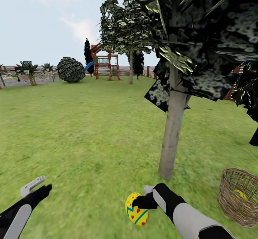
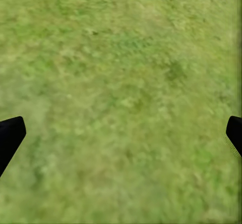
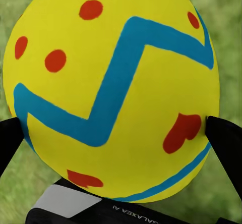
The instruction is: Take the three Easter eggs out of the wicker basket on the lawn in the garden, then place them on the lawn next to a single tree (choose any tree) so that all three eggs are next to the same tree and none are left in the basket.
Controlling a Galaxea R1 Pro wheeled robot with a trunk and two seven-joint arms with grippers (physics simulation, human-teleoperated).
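Observation:
My right gripper (image 1: 140,204) is shut on a yellow Easter egg (image 1: 136,209) with a blue zigzag and red dots, held low over the lawn (image 1: 89,131) a short way in front of the pale grey trunk of a tree (image 1: 172,131). In the right wrist view the egg (image 3: 113,90) sits between the two black fingers (image 3: 224,138). The wicker basket (image 1: 229,199) stands on the grass to the right of the trunk, with another egg (image 1: 240,195) showing inside. My left gripper (image 1: 37,188) hangs open over bare grass (image 2: 121,93) at the lower left.
Dark speckled foliage (image 1: 200,34) hangs low over the tree's trunk at the upper right. Farther off stand a second pale-trunked tree (image 1: 130,63), a round dark bush (image 1: 70,70), a wooden play frame (image 1: 106,65) and the slatted fence (image 1: 21,72).

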